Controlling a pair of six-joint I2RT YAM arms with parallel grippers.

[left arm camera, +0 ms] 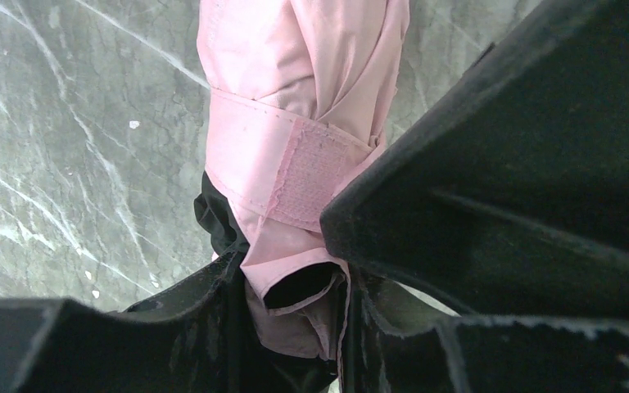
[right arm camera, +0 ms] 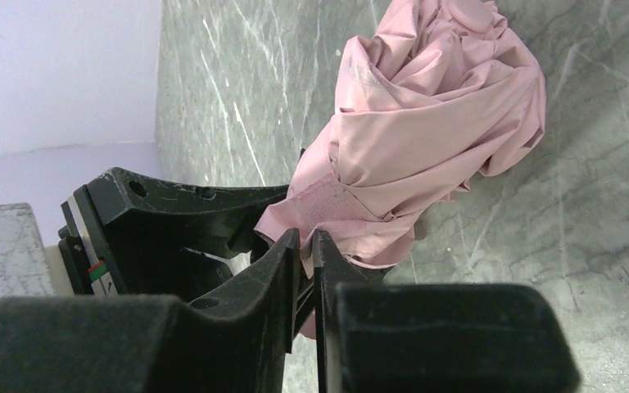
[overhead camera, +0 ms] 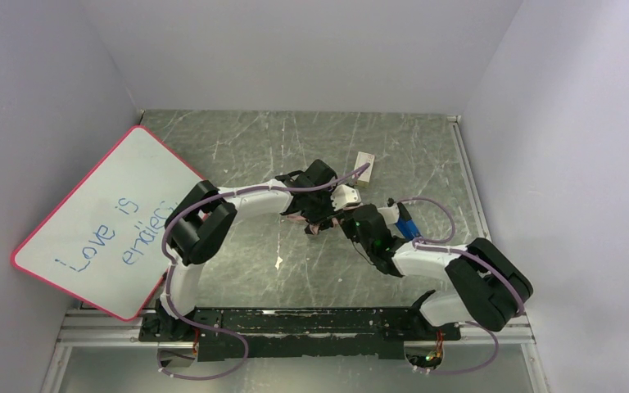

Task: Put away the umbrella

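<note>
The left end effector (left arm camera: pixel 295 307) was clamped on the folded umbrella (left arm camera: pixel 295 74), over the bench (left arm camera: pixel 65 147) between the arms, its pink strap (left arm camera: pixel 291 164) wrapped round the bundle; the right end effector (right arm camera: pixel 305 255) sat at the strap's patch, fingers almost together, whether pinching fabric I could not tell. The step looked like fastening the strap; next, probably, checking that it held, then setting the bundle down.
</note>
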